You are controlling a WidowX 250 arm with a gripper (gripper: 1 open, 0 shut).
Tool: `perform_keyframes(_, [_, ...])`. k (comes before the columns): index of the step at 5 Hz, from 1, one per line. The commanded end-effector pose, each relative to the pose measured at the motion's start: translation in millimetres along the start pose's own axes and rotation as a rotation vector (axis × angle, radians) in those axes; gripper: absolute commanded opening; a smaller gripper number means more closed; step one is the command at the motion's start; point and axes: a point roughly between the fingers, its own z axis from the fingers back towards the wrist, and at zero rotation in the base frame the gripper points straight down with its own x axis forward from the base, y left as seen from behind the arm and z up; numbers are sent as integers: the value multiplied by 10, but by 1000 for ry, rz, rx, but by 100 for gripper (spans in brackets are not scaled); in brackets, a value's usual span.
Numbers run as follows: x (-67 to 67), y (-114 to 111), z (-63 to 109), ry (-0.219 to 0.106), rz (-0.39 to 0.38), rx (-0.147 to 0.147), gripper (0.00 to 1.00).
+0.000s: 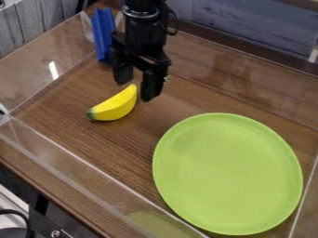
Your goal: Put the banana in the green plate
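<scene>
Claw: the black gripper (138, 81) is pointing straight down with its two fingers spread wide — nothing is sitting between them.
Claw position: it is hanging over the upper end of the banana, its fingertips (151, 93) standing just above that end; whether they are touching the fruit cannot be told from this angle.
Banana: the banana (114, 103) is lying flat on the wooden table (74, 139), curved, its upper end pointing toward the claw and its darker lower tip pointing toward the left front.
Green plate: the green plate (228, 172) is resting flat at the right front, well apart from the banana — its surface is carrying nothing.
Blue object: an upright blue object (104, 37) is standing at the back, just left of the arm.
Enclosure: clear walls (50, 153) are running around the table's edges.
</scene>
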Motion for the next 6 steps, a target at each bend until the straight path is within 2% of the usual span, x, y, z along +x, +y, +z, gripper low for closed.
perform_keyframes(1, [1, 76, 4, -23, 3, 13, 100])
perform_keyframes(3, [-3, 174, -180, -14, -9, 12, 100])
perform_keyframes(6, [34, 270, -476, -5, -25, -20, 100])
